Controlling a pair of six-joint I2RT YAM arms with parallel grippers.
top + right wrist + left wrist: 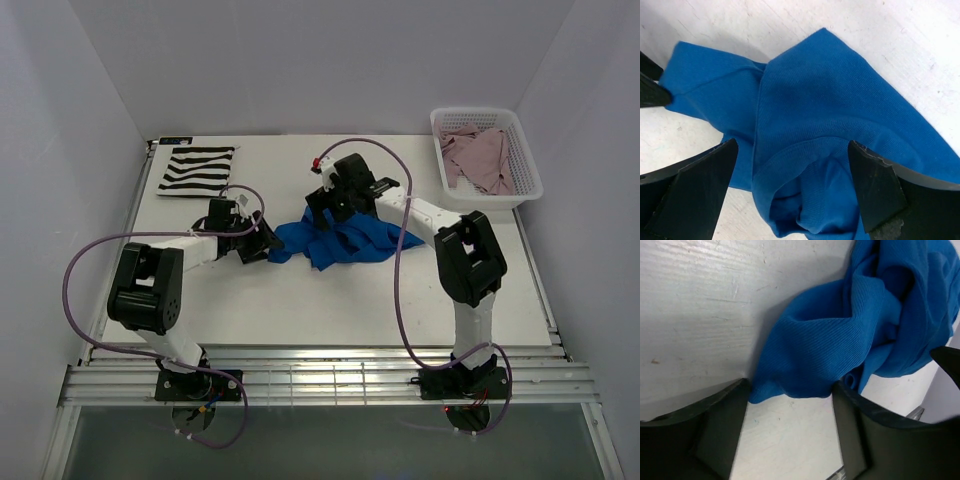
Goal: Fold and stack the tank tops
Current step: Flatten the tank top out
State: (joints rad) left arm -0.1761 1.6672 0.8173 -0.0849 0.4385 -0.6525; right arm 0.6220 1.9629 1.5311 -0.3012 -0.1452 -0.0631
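A bright blue tank top [345,240] lies crumpled in the middle of the table. My left gripper [268,243] sits low at its left edge. In the left wrist view the left gripper [790,405] is open, with the blue tank top's hem [790,385] just at the fingertips and bare table between the fingers. My right gripper [325,210] hovers over the cloth's back part. The right wrist view shows the right gripper [792,165] open above a fold of the blue tank top [830,115], gripping nothing. A striped tank top [197,168] lies folded at the back left.
At the back right stands a white lattice basket [530,160] that holds a pink-mauve tank top [485,155]. White walls close in the table on the left, back and right. Purple cables loop beside both arms.
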